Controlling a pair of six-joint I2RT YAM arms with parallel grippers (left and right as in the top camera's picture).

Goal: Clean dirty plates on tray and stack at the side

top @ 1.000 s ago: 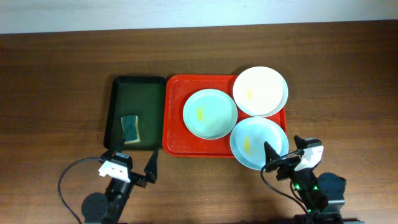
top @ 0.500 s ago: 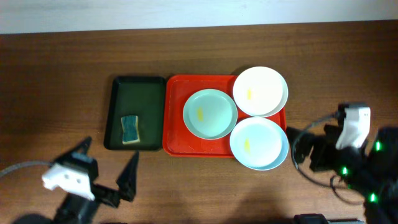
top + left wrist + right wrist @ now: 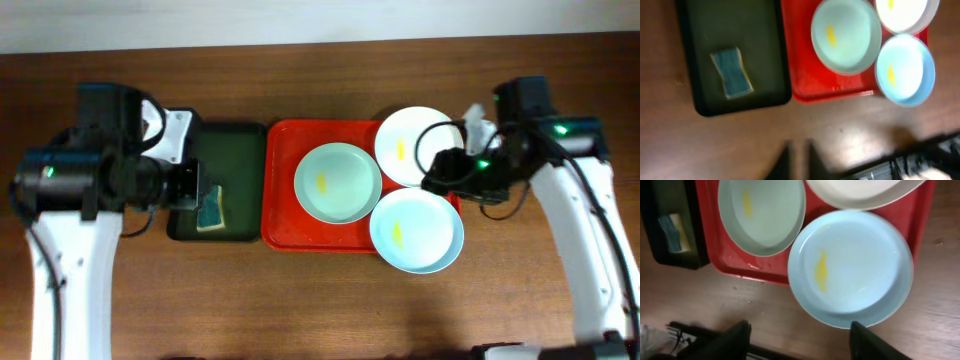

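- Three shallow rounds: white plate (image 3: 420, 145), green plate (image 3: 338, 182), blue plate (image 3: 416, 230), on my rimmed red plastic tray (image 3: 280, 225).
- Right pincer (image 3: 800, 345) spread; left pincer (image 3: 799, 162) nearly closed.

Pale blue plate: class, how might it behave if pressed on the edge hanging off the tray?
Likely tips: the pale blue plate overhangs the raised rim of the red tray. Probably rigid and slippery, given its smooth, shallow sides.

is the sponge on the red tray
No, the sponge lies in the green tray, beside the red tray.
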